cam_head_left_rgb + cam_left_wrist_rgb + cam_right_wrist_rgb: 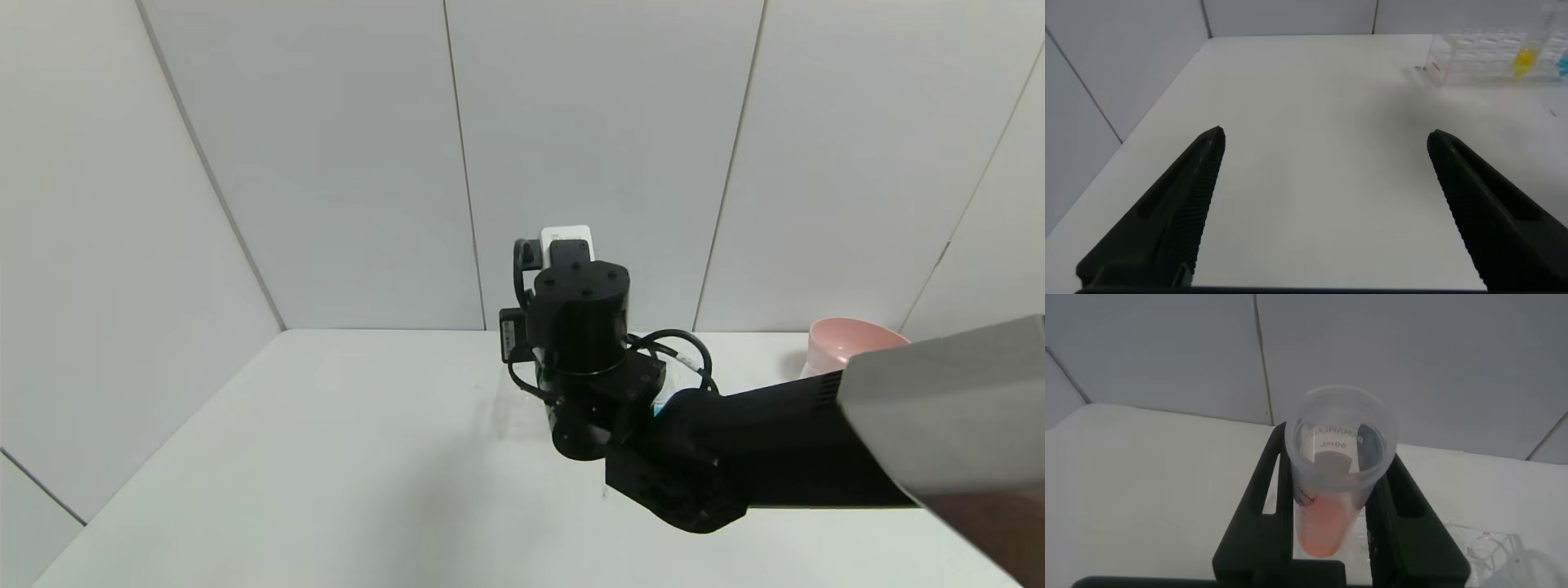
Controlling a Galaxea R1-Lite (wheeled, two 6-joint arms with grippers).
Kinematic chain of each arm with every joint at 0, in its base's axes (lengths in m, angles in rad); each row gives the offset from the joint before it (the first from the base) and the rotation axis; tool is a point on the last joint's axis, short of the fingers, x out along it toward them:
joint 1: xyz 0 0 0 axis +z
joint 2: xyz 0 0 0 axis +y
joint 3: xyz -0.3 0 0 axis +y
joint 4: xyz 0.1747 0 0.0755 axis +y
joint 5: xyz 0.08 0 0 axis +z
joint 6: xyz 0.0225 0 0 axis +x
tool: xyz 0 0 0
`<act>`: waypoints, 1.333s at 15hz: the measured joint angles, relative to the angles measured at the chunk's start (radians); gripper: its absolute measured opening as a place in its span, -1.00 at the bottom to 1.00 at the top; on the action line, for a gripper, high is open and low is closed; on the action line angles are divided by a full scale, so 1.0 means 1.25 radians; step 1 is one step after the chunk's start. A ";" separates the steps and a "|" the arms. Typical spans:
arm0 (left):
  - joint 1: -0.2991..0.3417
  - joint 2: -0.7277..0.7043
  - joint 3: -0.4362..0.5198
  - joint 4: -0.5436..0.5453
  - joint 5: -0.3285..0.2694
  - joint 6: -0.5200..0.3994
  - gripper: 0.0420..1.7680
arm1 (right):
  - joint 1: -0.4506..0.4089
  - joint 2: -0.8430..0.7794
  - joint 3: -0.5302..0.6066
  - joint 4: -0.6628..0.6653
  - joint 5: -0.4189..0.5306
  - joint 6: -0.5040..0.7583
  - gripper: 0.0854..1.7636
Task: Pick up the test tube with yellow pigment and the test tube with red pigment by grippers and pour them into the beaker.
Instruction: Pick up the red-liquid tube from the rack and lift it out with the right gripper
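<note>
1. Right gripper [1327, 531]: fingers clamped on the test tube with red pigment [1331, 478], held above the white table [326, 457] near its middle; orange-red liquid sits at the tube's lower end.
2. Left gripper [1323, 212]: fingers spread wide, holding nothing, over bare table.
3. Test tube with yellow pigment [1525, 60]: standing in a clear rack [1478, 57], well apart from the left gripper.
4. Pink bowl [849, 343]: at the table's far right.
</note>
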 joint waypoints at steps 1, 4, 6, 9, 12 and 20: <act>0.000 0.000 0.000 0.000 0.000 0.000 1.00 | 0.001 -0.023 0.005 0.016 0.000 -0.014 -0.43; 0.000 0.000 0.000 0.000 0.000 0.000 1.00 | -0.040 -0.105 0.063 0.029 0.000 -0.085 -0.43; 0.000 0.000 0.000 0.000 0.000 0.000 1.00 | -0.112 -0.167 0.132 0.024 0.007 -0.118 -0.43; 0.000 0.000 0.000 0.000 0.000 0.000 1.00 | -0.257 -0.259 0.239 0.021 0.071 -0.134 -0.43; 0.000 0.000 0.000 0.000 0.000 0.000 1.00 | -0.435 -0.346 0.328 0.021 0.230 -0.143 -0.43; 0.000 0.000 0.000 0.000 0.000 0.000 1.00 | -0.848 -0.453 0.430 0.025 0.694 -0.147 -0.43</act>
